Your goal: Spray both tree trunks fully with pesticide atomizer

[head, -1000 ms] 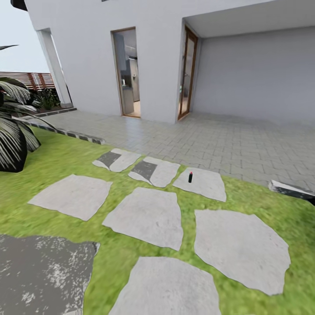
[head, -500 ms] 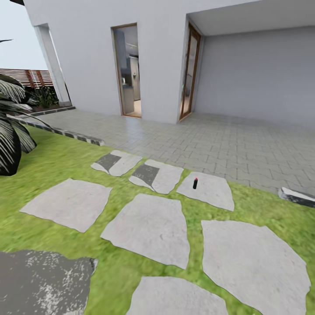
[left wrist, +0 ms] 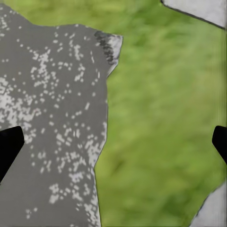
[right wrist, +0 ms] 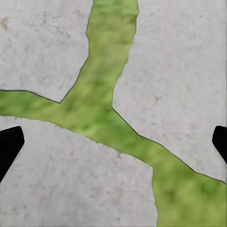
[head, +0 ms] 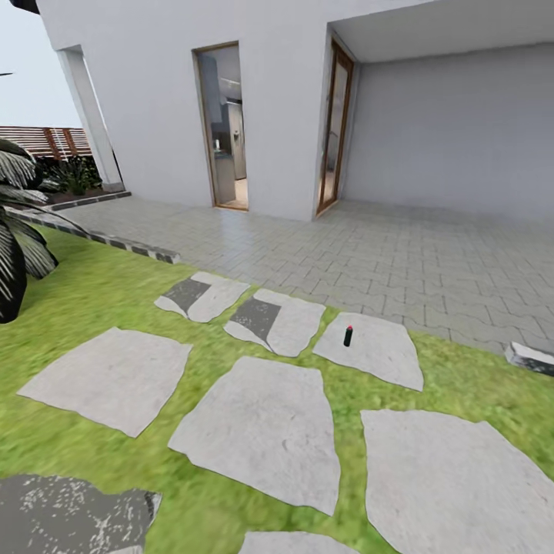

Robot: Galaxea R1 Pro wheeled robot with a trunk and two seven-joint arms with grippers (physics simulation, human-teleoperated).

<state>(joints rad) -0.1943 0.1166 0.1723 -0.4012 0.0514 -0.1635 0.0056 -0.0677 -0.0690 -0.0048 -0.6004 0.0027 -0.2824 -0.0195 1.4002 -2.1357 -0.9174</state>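
Far ahead of both wide-open, empty grippers, left gripper (left wrist: 113, 146) and right gripper (right wrist: 113, 146), the spray bottle (head: 348, 335) stands upright on a stepping stone (head: 377, 352), maybe nearer the right.

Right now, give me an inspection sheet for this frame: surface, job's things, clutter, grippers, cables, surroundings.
Surface: lawn with grey stepping stones; a darker speckled stone lies nearest on the left.
Job's things: atomizer, dark with a red top, upright on a far stone; the trees to spray, nothing seen.
Clutter: nothing seen.
Grippers: left gripper open, over the speckled stone's edge and grass; right gripper open, over light stones and a grass seam. Neither holds anything.
Cables: nothing seen.
Surroundings: paved patio, white house with an open doorway, a palm at left, slat fence behind it.
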